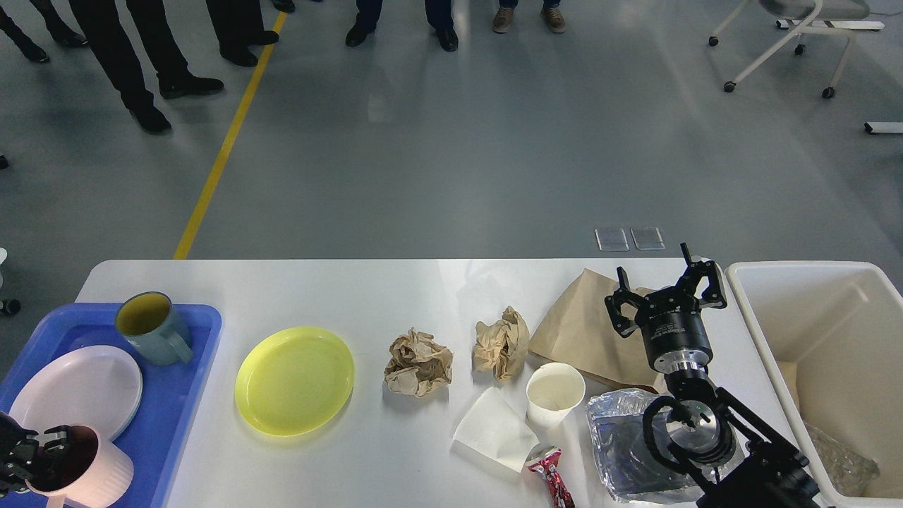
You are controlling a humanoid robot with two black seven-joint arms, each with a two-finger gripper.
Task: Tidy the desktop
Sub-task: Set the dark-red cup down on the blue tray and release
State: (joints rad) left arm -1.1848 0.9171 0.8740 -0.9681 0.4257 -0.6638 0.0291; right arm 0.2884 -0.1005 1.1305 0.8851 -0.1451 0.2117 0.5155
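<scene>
Desktop [395, 289]: large white rectangular tabletop, rounded corners, smooth matte finish. Long axis runs left to right across the head view; it fills the lower half of the picture, with grey floor beyond its far edge.

Contents, placed relative to the yellow plate [294, 379], which lies flat on the left-centre of the top:
- Blue tray [169, 416], just left of the plate, at the left end of the top. It holds a grey-blue mug [152, 328] with yellow inside, a white plate [76, 390] and a pale pink cup [88, 469].
- Two crumpled brown paper balls [417, 363] and [501, 343], right of the plate, near each other.
- White napkin [496, 428], right and nearer the camera.
- White paper cup [554, 395], upright, touching the napkin's right corner.
- Flat brown paper bag [585, 331], far right, behind the cup.
- Red wrapper [551, 480], at the near edge.
- Silver foil bag [624, 444], far right, partly under the right arm.
- White plastic bin [825, 317], beyond the right end of the top.

Left gripper [44, 448]: at the pink cup's rim; finger spread cannot be told.
Right gripper [667, 289]: fingers spread wide, holding nothing, above the brown bag.
</scene>
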